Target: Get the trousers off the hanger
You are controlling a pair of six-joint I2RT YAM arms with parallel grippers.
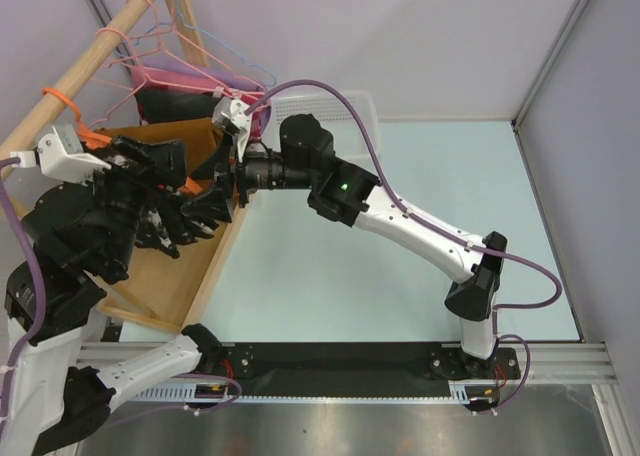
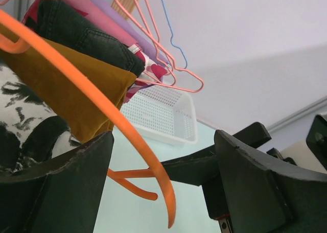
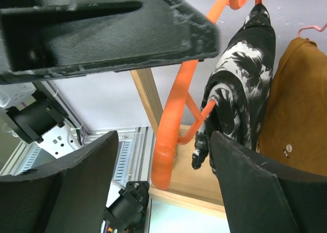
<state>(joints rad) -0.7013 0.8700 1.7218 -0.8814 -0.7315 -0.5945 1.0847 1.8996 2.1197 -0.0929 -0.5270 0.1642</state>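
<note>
An orange hanger (image 2: 134,136) carries the black trousers with white blotchy print (image 3: 240,85). Beside them hang the rust-brown trousers (image 3: 301,110), with a small button near the lower edge. In the left wrist view the brown pair (image 2: 66,90) sits over the printed pair (image 2: 20,115). My left gripper (image 2: 163,179) is open, and the hanger's curved end passes between its jaws without touching them. My right gripper (image 3: 163,189) is also open, straddling the hanger's thick lower end (image 3: 171,151) from the other side. From above, both grippers (image 1: 185,221) (image 1: 222,191) meet at the rack, and the trousers are mostly hidden under them.
A wooden rail (image 1: 95,51) holds pink and blue wire hangers (image 1: 165,61) with dark and purple clothes. A wooden base board (image 1: 170,276) lies under the grippers. A white mesh basket (image 2: 163,113) stands on the pale green table (image 1: 400,286) behind the rack.
</note>
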